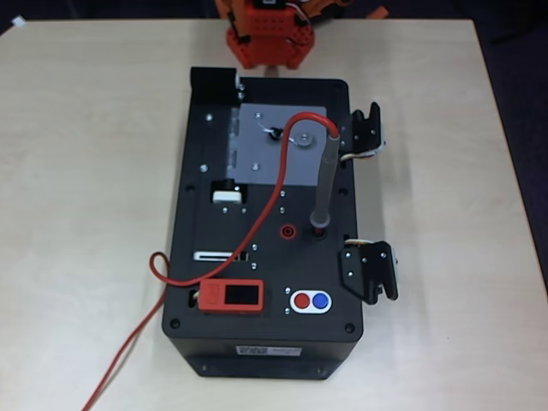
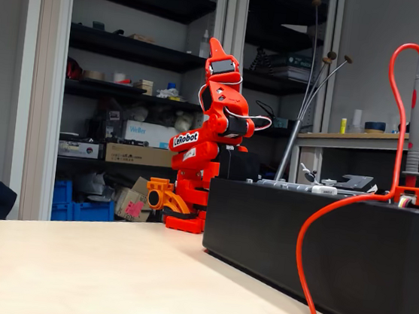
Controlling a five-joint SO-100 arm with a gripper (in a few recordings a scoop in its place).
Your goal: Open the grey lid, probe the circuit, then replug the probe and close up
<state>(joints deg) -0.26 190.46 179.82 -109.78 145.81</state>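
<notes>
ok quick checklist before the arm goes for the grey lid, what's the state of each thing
1. Grey lid shut flat on the black box: ok, it lies closed with its knob on top.
2. Probe parked: ok, it stands upright in its holder, as the fixed view shows.
3. Red cable clear of the lid: not ok, it loops across the lid near the knob.
4. Circuit reachable: cannot tell, the closed lid covers it.
5. Gripper clear of the box: ok, the arm is folded back behind it, gripper pointing up.
6. Gripper open for the knob: cannot tell from this angle.
</notes>
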